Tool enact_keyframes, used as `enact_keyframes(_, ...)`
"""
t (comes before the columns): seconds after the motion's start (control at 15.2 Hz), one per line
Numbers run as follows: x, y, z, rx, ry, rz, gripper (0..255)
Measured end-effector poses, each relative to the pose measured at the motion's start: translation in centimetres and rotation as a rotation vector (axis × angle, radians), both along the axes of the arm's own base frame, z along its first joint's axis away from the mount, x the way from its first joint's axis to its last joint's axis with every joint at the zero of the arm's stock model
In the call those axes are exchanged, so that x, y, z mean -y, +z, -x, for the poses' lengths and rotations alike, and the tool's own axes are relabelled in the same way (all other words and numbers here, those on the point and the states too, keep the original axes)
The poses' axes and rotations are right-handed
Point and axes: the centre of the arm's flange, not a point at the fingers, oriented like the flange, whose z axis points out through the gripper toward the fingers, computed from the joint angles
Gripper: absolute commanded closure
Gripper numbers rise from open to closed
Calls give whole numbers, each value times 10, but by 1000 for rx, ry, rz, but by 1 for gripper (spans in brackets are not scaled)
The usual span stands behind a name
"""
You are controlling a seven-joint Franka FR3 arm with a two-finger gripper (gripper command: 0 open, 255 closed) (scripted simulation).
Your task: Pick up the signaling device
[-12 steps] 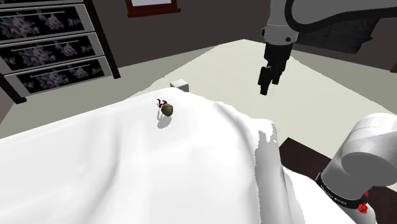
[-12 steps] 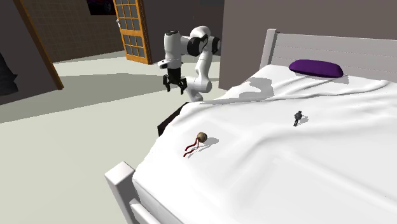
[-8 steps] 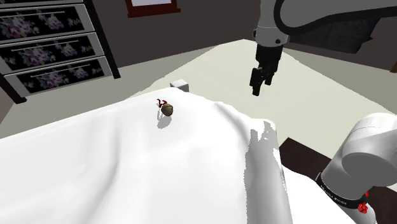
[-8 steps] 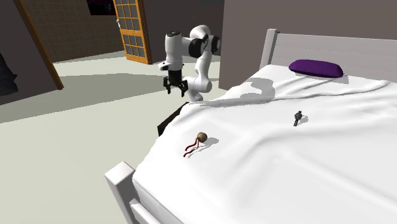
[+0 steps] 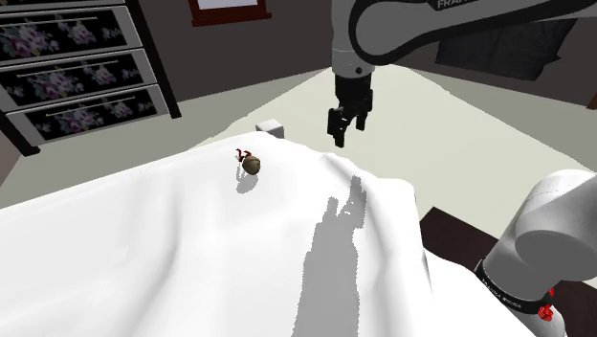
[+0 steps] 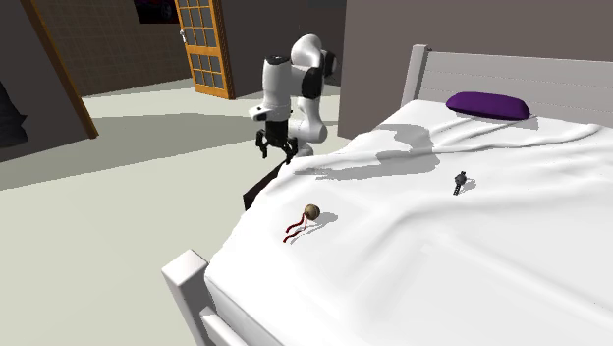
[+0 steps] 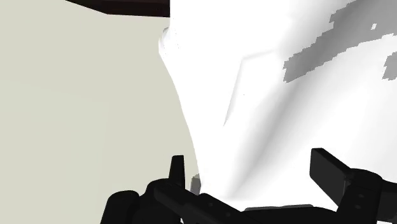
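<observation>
Bed edge (image 5: 381, 184) below end effector (image 5: 337, 140)

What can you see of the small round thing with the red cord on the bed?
Small round ball, dull brown, with a thin dark red cord trailing from it. It lies on the white sheet toward the bed's foot end, casting a small shadow. Only the sheet touches it; the open pincer hangs well apart.

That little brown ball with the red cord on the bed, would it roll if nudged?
Likely yes: the brown ball looks round and rests on a rumpled sheet with nothing bracing it. Its red cord lies loosely curled, so it would probably dangle limp when lifted and might drag a little, slowing a roll.
</observation>
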Motion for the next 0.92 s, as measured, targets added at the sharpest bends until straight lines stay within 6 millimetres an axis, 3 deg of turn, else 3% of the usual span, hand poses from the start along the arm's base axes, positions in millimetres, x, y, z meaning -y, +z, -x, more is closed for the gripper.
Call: enact_keyframes(0.92, -136, -9, -127, 29, 29, 60, 0)
